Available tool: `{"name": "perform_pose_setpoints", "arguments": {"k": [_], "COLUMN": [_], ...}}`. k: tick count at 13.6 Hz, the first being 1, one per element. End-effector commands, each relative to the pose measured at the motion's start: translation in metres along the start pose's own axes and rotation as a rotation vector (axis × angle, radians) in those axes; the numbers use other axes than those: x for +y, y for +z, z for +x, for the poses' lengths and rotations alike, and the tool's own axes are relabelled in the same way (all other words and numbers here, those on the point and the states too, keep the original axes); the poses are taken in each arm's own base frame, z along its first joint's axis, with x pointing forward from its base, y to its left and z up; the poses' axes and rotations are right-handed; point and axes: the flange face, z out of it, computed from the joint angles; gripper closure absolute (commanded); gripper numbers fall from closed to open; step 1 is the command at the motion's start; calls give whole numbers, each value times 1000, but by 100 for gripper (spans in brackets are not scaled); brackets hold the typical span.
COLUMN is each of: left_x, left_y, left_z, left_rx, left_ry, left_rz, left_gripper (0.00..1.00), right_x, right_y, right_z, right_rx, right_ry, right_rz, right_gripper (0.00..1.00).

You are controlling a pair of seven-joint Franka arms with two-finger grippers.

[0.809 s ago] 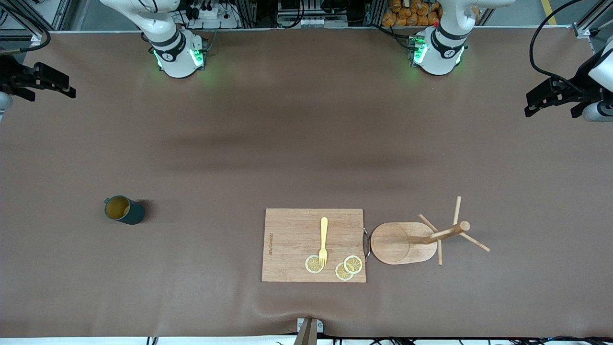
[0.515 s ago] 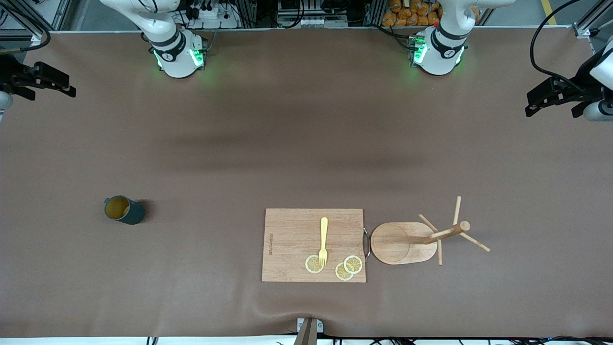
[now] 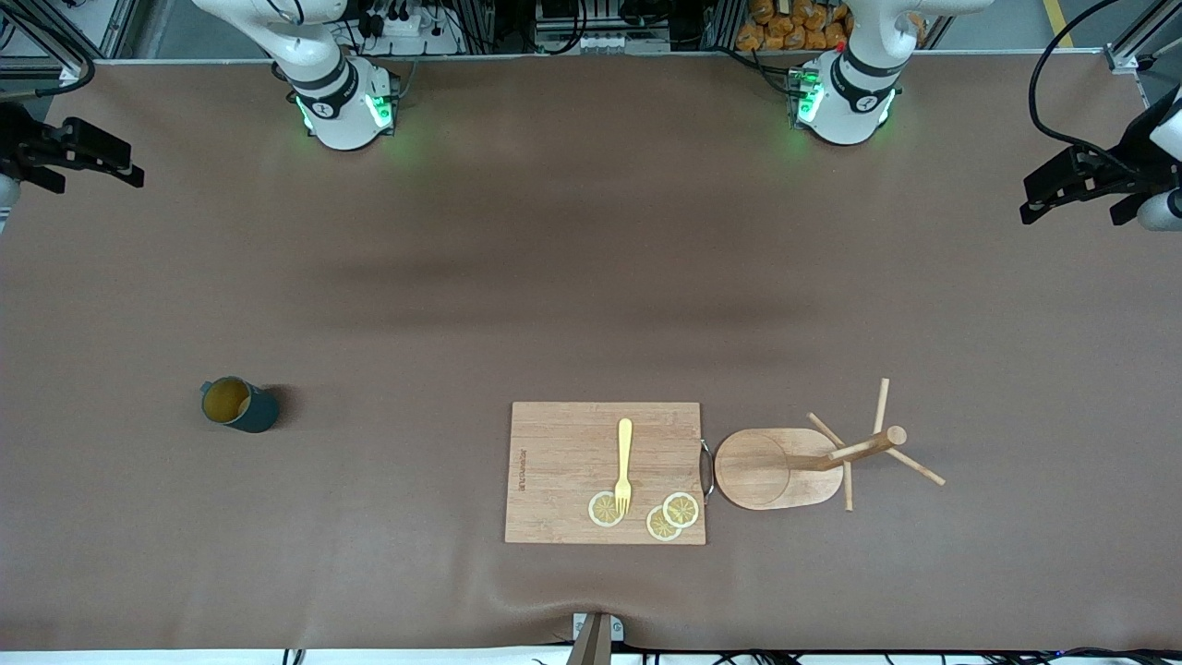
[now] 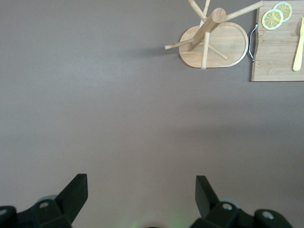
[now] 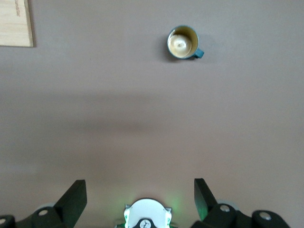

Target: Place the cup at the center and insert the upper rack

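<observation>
The cup (image 3: 239, 405), a dark teal mug with a tan inside and a small handle, stands upright toward the right arm's end of the brown surface (image 3: 462, 277). The upper rack (image 3: 813, 454) (pale wood, oval base, thin pegs) stands beside a bamboo cutting board (image 3: 563, 471) near the front edge. The left gripper (image 4: 141, 192) and right gripper (image 5: 140, 192) hover with fingers apart, partly cut off.

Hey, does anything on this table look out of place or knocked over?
Nothing stands out. The cup and the upper rack both stand upright, the fork lies on the cutting board, and nothing is spilled.
</observation>
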Motion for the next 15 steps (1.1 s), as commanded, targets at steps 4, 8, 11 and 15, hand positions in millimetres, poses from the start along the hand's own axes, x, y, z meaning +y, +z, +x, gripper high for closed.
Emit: {"name": "perform_pose_setpoints", "arguments": {"k": [4, 8, 11, 15], "left_x": [-1, -1, -1, -1], "left_y": [-4, -2, 0, 2], "left_z": [-2, -2, -2, -1], "left_rx": [-10, -14, -18, -23], "left_ry": [9, 10, 9, 9], "left_rz": [-17, -17, -18, -16], "left_gripper": [0, 0, 0, 0], "right_x": [12, 26, 33, 41], "right_y": [46, 123, 185, 255], "right_z": [59, 114, 143, 170], "right_rx": [50, 47, -10, 0], "right_ry": [23, 33, 41, 43], "right_rz": [14, 9, 16, 13], "right_gripper": [0, 0, 0, 0]}}
